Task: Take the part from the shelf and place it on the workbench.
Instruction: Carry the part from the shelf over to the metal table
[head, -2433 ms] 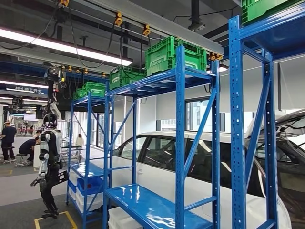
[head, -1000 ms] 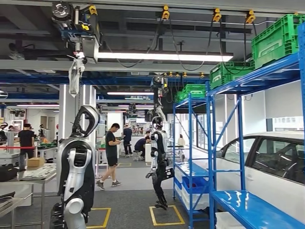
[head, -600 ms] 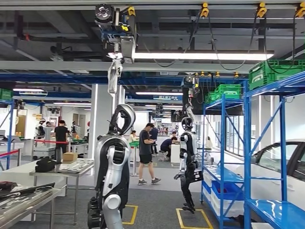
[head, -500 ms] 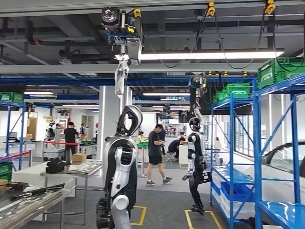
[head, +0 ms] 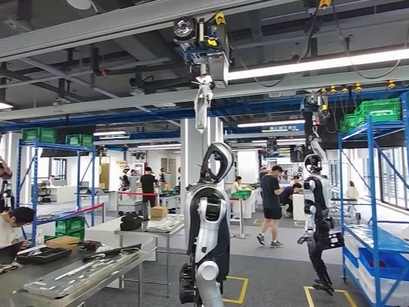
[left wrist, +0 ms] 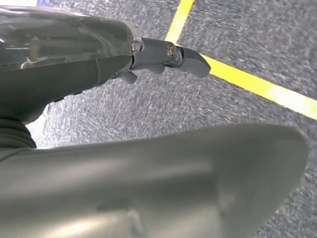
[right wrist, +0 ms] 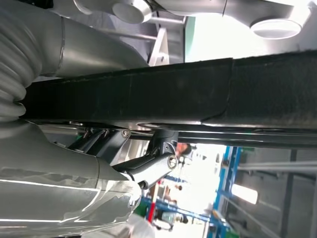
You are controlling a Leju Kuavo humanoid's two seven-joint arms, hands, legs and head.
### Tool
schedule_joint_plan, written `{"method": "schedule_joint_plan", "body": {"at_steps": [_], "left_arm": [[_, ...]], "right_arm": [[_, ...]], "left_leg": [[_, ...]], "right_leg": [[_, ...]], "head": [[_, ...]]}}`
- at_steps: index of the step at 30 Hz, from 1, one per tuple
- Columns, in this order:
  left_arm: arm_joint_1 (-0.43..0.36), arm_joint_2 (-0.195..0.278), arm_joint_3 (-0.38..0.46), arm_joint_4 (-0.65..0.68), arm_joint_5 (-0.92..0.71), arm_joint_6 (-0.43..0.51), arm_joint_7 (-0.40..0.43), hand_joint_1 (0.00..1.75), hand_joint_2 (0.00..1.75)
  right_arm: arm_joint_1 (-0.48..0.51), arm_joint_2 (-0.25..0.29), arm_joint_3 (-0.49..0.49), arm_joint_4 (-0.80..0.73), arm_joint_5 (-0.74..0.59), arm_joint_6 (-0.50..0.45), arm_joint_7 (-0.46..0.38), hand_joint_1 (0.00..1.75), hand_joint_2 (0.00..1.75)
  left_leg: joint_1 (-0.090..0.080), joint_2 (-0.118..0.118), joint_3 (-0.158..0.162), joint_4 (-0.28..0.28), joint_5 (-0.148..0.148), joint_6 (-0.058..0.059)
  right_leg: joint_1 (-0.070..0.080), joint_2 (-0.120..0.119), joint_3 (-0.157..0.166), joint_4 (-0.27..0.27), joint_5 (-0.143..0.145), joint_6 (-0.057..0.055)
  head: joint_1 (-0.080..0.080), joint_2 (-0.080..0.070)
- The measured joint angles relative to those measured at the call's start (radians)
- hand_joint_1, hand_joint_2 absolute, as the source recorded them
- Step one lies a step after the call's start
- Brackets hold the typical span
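1. At the far left edge of the head view, a person (head: pixel 10 229) sits bent over the far side of the workbench (head: pixel 131 262). It is a steel bench in the lower left corner, carrying dark trays and long flat metal pieces.
2. Behind it stands a blue rack (head: pixel 54 182) with green crates on its top level.
3. Further right is a second table (head: pixel 163 231) with a black bag and a cardboard box on top. A person in a black shirt (head: pixel 147 187) stands beyond it.
4. In the middle, a silver humanoid robot (head: pixel 208 233) stands under an overhead hoist (head: pixel 205 35).
5. To its right, a person in dark clothes (head: pixel 272 203) walks across the floor. Another humanoid robot (head: pixel 318 220) stands at the blue shelf (head: pixel 372 192) at the right edge, which has green crates on top and blue bins lower down.
6. Left wrist view: the left hand (left wrist: pixel 112 62) hangs over grey floor with a yellow line (left wrist: pixel 261 89). Its fingers (left wrist: pixel 181 53) are stretched out and hold nothing.
7. Right wrist view: the part (right wrist: pixel 232 89), a long black bar, lies across the right hand (right wrist: pixel 75 173). The dark fingers (right wrist: pixel 159 164) press against one side and the grey thumb sits on the other, so the hand grips it.
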Motion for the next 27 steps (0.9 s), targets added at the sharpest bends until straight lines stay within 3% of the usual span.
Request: {"method": "schedule_joint_plan", "body": {"at_steps": [1, 3, 4, 6, 7, 9, 10, 12, 13, 14, 16, 18, 19, 21, 22, 24, 25, 27], "left_arm": [[-0.001, -0.001, 0.000, 0.000, 0.000, 0.000, -0.002, 0.00, 1.75], [-0.004, -0.002, 0.000, 0.000, 0.000, -0.001, -0.004, 0.00, 1.75], [-0.005, -0.002, 0.000, 0.000, 0.000, 0.000, -0.003, 0.00, 1.75], [-0.002, -0.002, 0.000, 0.000, -0.001, 0.001, 0.002, 0.00, 1.75], [0.000, -0.002, 0.000, 0.000, -0.002, 0.002, 0.004, 0.00, 1.75], [0.001, -0.002, 0.000, 0.000, -0.002, 0.003, 0.006, 0.00, 1.75], [-0.001, -0.002, 0.000, 0.000, -0.002, 0.003, 0.007, 0.00, 1.75], [-0.004, -0.002, 0.000, 0.000, -0.002, 0.004, 0.010, 0.00, 1.75], [-0.004, -0.002, 0.000, 0.000, -0.002, 0.004, 0.012, 0.00, 1.75], [-0.003, -0.002, 0.000, 0.000, -0.002, 0.004, 0.013, 0.00, 1.75], [-0.002, -0.003, 0.000, 0.000, -0.002, 0.004, 0.014, 0.00, 1.75], [-0.003, -0.007, 0.000, 0.000, -0.003, 0.003, 0.015, 0.00, 1.75], [-0.004, -0.009, 0.000, 0.000, -0.004, 0.003, 0.015, 0.00, 1.75], [0.000, -0.009, 0.000, 0.000, -0.004, 0.003, 0.015, 0.00, 1.75], [0.003, -0.010, 0.000, 0.000, -0.004, 0.003, 0.015, 0.00, 1.75], [0.004, -0.010, 0.000, 0.000, -0.004, 0.001, 0.012, 0.00, 1.75], [0.002, -0.011, 0.000, 0.000, -0.003, 0.000, 0.010, 0.00, 1.75], [-0.003, -0.011, 0.000, 0.000, -0.003, -0.003, 0.007, 0.00, 1.75]], "right_arm": [[-0.001, 0.001, 0.000, 0.001, 0.000, 0.000, 0.000, 1.75, 1.75], [-0.004, 0.002, 0.000, 0.002, 0.000, 0.000, 0.003, 1.75, 1.75], [-0.005, 0.003, 0.000, 0.002, 0.000, 0.001, 0.005, 1.75, 1.75], [-0.009, 0.004, 0.001, 0.004, -0.001, 0.001, 0.009, 1.75, 1.75], [-0.012, 0.005, 0.001, 0.004, -0.001, 0.001, 0.010, 1.75, 1.75], [-0.015, 0.006, 0.001, 0.005, -0.003, 0.001, 0.011, 1.75, 1.75], [-0.016, 0.005, 0.001, 0.007, -0.003, 0.001, 0.012, 1.75, 1.75], [-0.014, 0.003, 0.001, 0.012, -0.004, 0.001, 0.013, 1.75, 1.75], [-0.014, 0.003, 0.001, 0.014, -0.004, 0.001, 0.013, 1.75, 1.75], [-0.013, 0.002, 0.001, 0.015, -0.004, 0.001, 0.013, 1.75, 1.75], [-0.014, 0.002, 0.001, 0.016, -0.005, 0.001, 0.014, 1.75, 1.75], [-0.015, 0.002, 0.001, 0.017, -0.006, 0.001, 0.015, 1.75, 1.75], [-0.016, 0.002, 0.001, 0.017, -0.007, 0.001, 0.015, 1.75, 1.75], [-0.017, 0.003, 0.001, 0.019, -0.007, 0.001, 0.017, 1.75, 1.75], [-0.017, 0.005, 0.001, 0.019, -0.007, 0.001, 0.017, 1.75, 1.75], [-0.020, 0.008, 0.002, 0.019, -0.008, 0.001, 0.017, 1.75, 1.75], [-0.021, 0.008, 0.002, 0.019, -0.008, 0.000, 0.017, 1.75, 1.75], [-0.022, 0.008, 0.002, 0.020, -0.009, 0.000, 0.018, 1.75, 1.75]], "left_leg": [[-0.001, 0.023, 0.038, -0.070, 0.026, -0.002], [-0.008, 0.057, 0.085, -0.164, 0.054, 0.008], [-0.013, 0.060, 0.087, -0.174, 0.051, 0.016], [-0.015, 0.039, 0.084, -0.176, 0.054, 0.033], [-0.015, 0.029, 0.084, -0.177, 0.055, 0.040], [-0.012, 0.010, 0.084, -0.179, 0.058, 0.053], [-0.014, -0.002, 0.084, -0.179, 0.058, 0.057], [-0.018, -0.029, 0.084, -0.179, 0.059, 0.062], [-0.020, -0.044, 0.084, -0.179, 0.060, 0.063], [-0.022, -0.059, 0.086, -0.178, 0.060, 0.063], [-0.024, -0.088, 0.089, -0.178, 0.060, 0.063], [-0.024, -0.114, 0.086, -0.176, 0.062, 0.060], [-0.021, -0.126, 0.081, -0.176, 0.064, 0.056], [-0.016, -0.146, 0.073, -0.178, 0.070, 0.045], [-0.017, -0.137, 0.069, -0.175, 0.067, 0.041], [-0.020, -0.086, 0.047, -0.130, 0.036, 0.033], [-0.020, -0.054, 0.022, -0.078, 0.006, 0.028], [-0.013, -0.027, -0.041, 0.051, -0.049, 0.018]], "right_leg": [[0.001, -0.011, 0.003, 0.001, -0.004, 0.006], [0.006, -0.030, 0.007, 0.005, -0.012, 0.018], [0.009, -0.039, 0.008, 0.004, -0.014, 0.023], [0.007, -0.053, 0.013, 0.002, -0.018, 0.034], [0.003, -0.040, 0.013, 0.010, -0.028, 0.039], [-0.002, 0.012, -0.014, 0.079, -0.076, 0.045], [-0.003, 0.039, -0.044, 0.145, -0.110, 0.043], [-0.002, 0.060, -0.109, 0.277, -0.156, 0.040], [0.000, 0.063, -0.125, 0.303, -0.153, 0.037], [0.001, 0.067, -0.123, 0.289, -0.130, 0.032], [0.006, 0.095, -0.073, 0.162, -0.049, 0.019], [0.005, 0.144, -0.028, 0.049, 0.002, 0.009], [0.005, 0.159, -0.020, 0.026, 0.007, 0.007], [0.005, 0.146, -0.016, 0.013, 0.006, 0.009], [0.003, 0.134, -0.014, 0.007, 0.008, 0.007], [-0.001, 0.105, -0.007, -0.004, 0.013, 0.002], [-0.001, 0.089, -0.005, -0.005, 0.014, 0.001], [0.000, 0.056, -0.006, -0.005, 0.012, 0.001]], "head": [[0.000, 0.000], [0.000, 0.000], [-0.001, 0.000], [-0.001, 0.000], [-0.001, 0.000], [-0.001, 0.000], [-0.001, 0.000], [-0.001, 0.000], [-0.001, 0.000], [-0.001, 0.000], [-0.001, 0.000], [-0.001, 0.000], [-0.001, 0.000], [-0.001, 0.000], [-0.001, 0.000], [0.000, 0.000], [0.000, 0.000], [0.000, 0.000]]}}
